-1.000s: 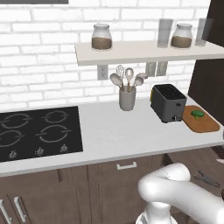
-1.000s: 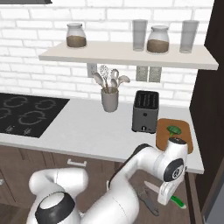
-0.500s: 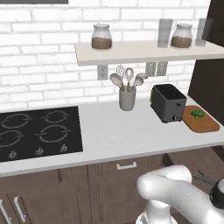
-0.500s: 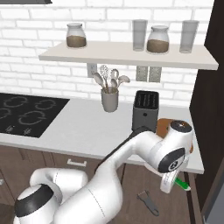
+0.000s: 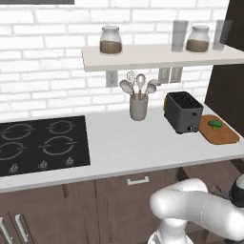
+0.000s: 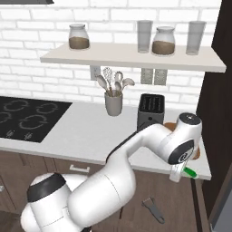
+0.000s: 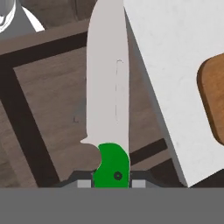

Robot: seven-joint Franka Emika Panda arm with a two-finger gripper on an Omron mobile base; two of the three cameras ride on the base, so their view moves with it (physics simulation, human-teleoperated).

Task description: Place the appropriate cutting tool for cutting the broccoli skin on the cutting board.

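While the arm has lifted from the low reach of a second ago, when the hand hung well down in front of the cabinets, the gripper (image 6: 180, 174) now rides just off the right end of the counter (image 5: 143, 147), at about its edge height, and it carries the cutting tool (image 7: 109, 100) with it. In the hand view the two finger tips press in on the bright green handle from either side, so the gripper is pinching the knife near the blade end of the handle, with the pale whitish blade running straight out ahead of the hand. The blade is broad and smooth, with a curved belly and a fine point, and a faint groove runs along its flat.

That rise suggests the pick is done and the carry to the board has begun. Below and behind the hand, a dark grey tool (image 6: 154, 210) lies in the open brown drawer, left alone.

Farther on, a rounded corner of the cutting board (image 7: 214, 96) shows at the right of the hand view, past a strip of white counter. From the left base view the board sits just right of the black toaster (image 5: 183, 112), with the broccoli (image 5: 215, 124) resting on its far part. The near half looks bare, likely the easier place to lay the knife.
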